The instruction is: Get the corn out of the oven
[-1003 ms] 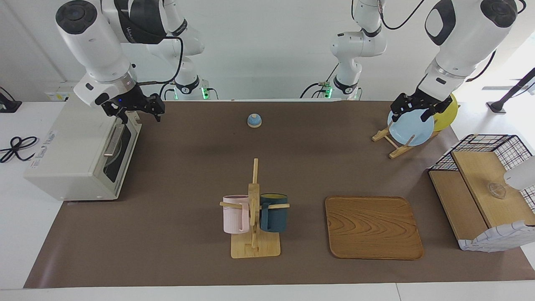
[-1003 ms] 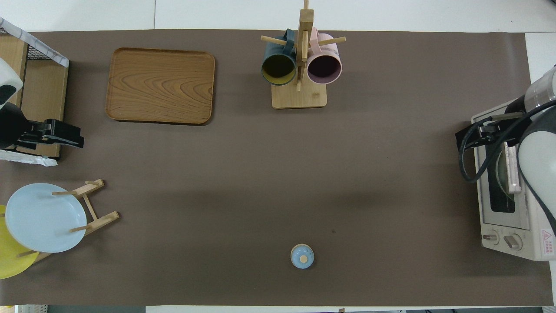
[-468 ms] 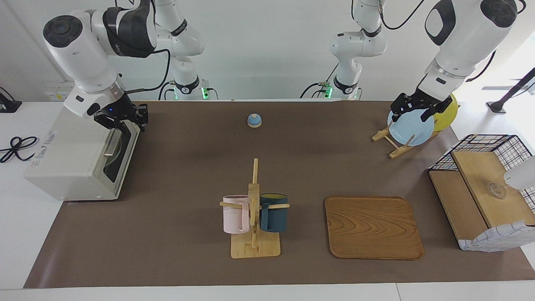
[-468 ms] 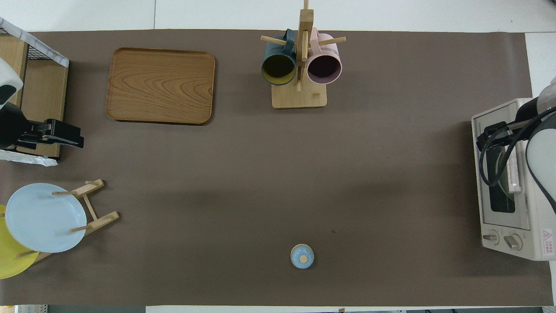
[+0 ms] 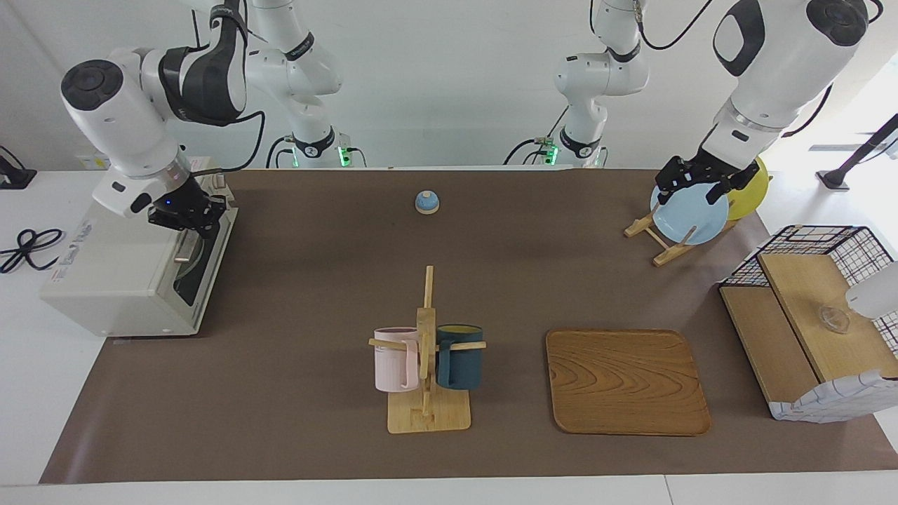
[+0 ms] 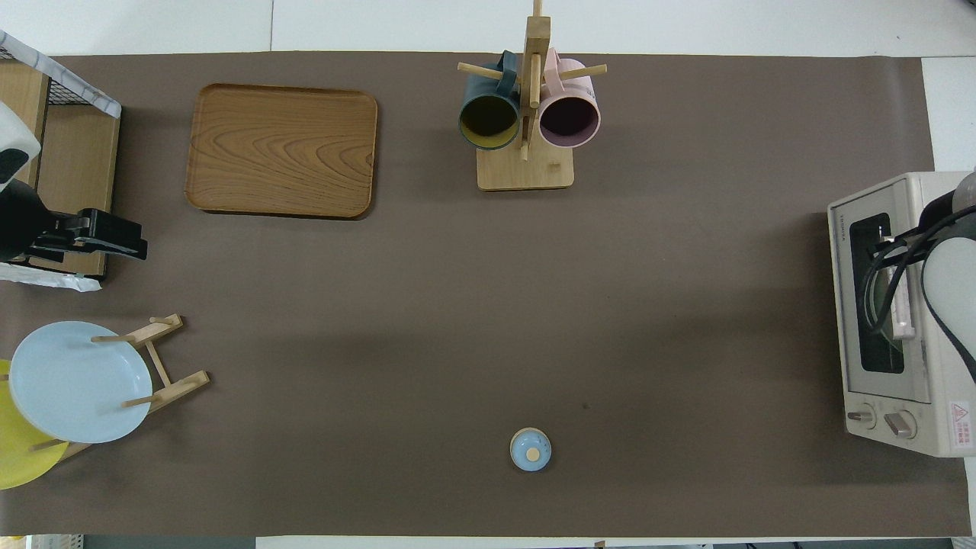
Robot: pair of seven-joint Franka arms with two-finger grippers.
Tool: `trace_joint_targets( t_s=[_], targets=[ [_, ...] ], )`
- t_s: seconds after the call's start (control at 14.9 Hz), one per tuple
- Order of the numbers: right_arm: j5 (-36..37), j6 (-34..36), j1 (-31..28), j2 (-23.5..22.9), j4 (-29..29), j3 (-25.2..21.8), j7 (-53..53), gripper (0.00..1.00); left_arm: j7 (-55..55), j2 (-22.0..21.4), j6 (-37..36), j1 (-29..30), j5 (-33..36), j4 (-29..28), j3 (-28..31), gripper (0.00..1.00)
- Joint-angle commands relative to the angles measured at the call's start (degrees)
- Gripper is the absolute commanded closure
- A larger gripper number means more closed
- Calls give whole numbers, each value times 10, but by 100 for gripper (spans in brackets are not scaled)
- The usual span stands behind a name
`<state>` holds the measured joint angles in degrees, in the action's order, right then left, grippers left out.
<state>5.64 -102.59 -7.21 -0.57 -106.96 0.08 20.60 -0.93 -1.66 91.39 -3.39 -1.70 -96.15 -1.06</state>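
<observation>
Oven [image 5: 133,259] door shut; right end effector [image 5: 188,219] closed, seemingly on handle [image 6: 902,301]; overhead hides fingertips.

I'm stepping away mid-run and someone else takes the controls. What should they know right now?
Right gripper: shut, at the top edge of the oven door by its handle; whether it grips the handle cannot be told.
Left gripper: open, waiting above the table near the plate rack.
Oven door is closed; no corn is visible through the glass.
Done: reach to the door.
Left: open the door, take out the corn.
</observation>
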Motion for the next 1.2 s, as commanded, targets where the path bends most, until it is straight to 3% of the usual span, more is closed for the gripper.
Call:
trace_joint_targets(
  t_s=[0.0,1.14],
  targets=[
    [6,-38,-24,22,-46,4,40,100,5,-7,1,4,10,-5,-3,0],
    [19,-57,-40,22,-75,5,81,100,5,-7,1,4,10,-5,-3,0]
  ],
)
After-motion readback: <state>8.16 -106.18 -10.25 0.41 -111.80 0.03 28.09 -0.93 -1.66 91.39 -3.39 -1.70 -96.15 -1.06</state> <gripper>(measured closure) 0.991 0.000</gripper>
